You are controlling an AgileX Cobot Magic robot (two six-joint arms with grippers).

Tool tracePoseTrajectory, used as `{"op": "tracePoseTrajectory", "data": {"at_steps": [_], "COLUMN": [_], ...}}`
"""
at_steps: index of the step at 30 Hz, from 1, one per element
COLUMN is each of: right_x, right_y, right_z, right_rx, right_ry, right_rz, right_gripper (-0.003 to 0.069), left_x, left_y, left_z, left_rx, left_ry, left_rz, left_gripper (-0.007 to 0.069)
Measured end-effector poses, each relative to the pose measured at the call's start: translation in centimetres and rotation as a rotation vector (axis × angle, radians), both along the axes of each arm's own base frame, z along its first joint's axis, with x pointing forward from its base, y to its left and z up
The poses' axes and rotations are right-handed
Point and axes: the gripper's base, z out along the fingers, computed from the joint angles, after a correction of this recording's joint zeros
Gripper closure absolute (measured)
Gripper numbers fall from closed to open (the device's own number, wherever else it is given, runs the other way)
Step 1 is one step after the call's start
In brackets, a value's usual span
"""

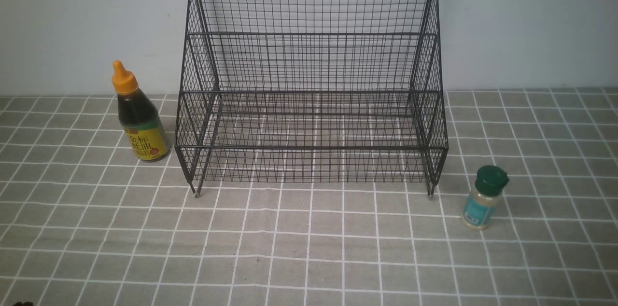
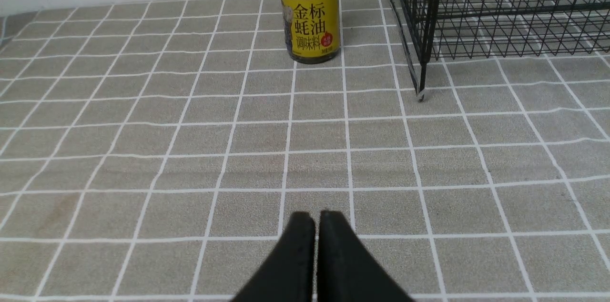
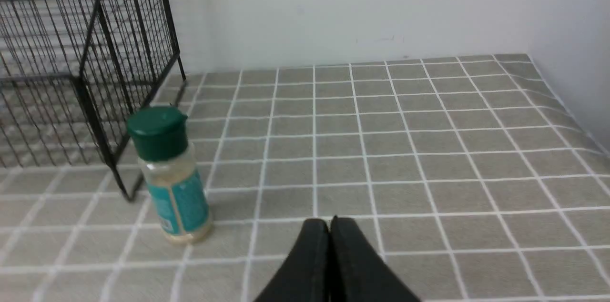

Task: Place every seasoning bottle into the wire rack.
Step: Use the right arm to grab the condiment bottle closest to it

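Observation:
A large black wire rack (image 1: pixel 311 89) stands at the back middle of the table, both tiers bare. Left of it stands the tall dark-sauce seasoning bottle (image 1: pixel 138 115) with orange nozzle cap and yellow-green label; the left wrist view shows its lower body (image 2: pixel 310 16) beside the rack's corner (image 2: pixel 424 21). The small shaker (image 1: pixel 484 197) with dark green cap and teal label stands off the rack's front right foot. My left gripper (image 2: pixel 317 216) is shut and empty, well short of the sauce bottle. My right gripper (image 3: pixel 330 222) is shut and empty, well short of the shaker (image 3: pixel 171 176). Neither arm shows in the front view.
A grey cloth with a white grid (image 1: pixel 309 248) covers the table. A pale wall (image 1: pixel 72 21) runs close behind the rack and bottles. In the right wrist view the cloth meets a side wall (image 3: pixel 572 30) near the table's right end.

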Motion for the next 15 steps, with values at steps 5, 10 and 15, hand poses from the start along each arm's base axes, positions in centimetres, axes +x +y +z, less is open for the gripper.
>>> {"op": "tracePoseTrajectory", "data": {"at_steps": [5,10,15], "right_x": [0.1,0.1,0.1], "right_y": [0.2,0.1,0.0], "right_z": [1.4,2.2,2.2], "right_rx": [0.285,0.435,0.450], "right_ry": [-0.172,-0.258,-0.267], "right_rz": [-0.003,-0.012,-0.015], "right_gripper": [0.0669,0.0669,0.0669], "left_x": [0.0,0.0,0.0], "left_y": [0.0,0.0,0.0], "left_z": [0.0,0.0,0.0], "left_rx": [0.000,0.000,0.000], "left_ry": [0.000,0.000,0.000], "left_rz": [0.000,0.000,0.000], "left_gripper": [0.0631,0.0631,0.0631]}}
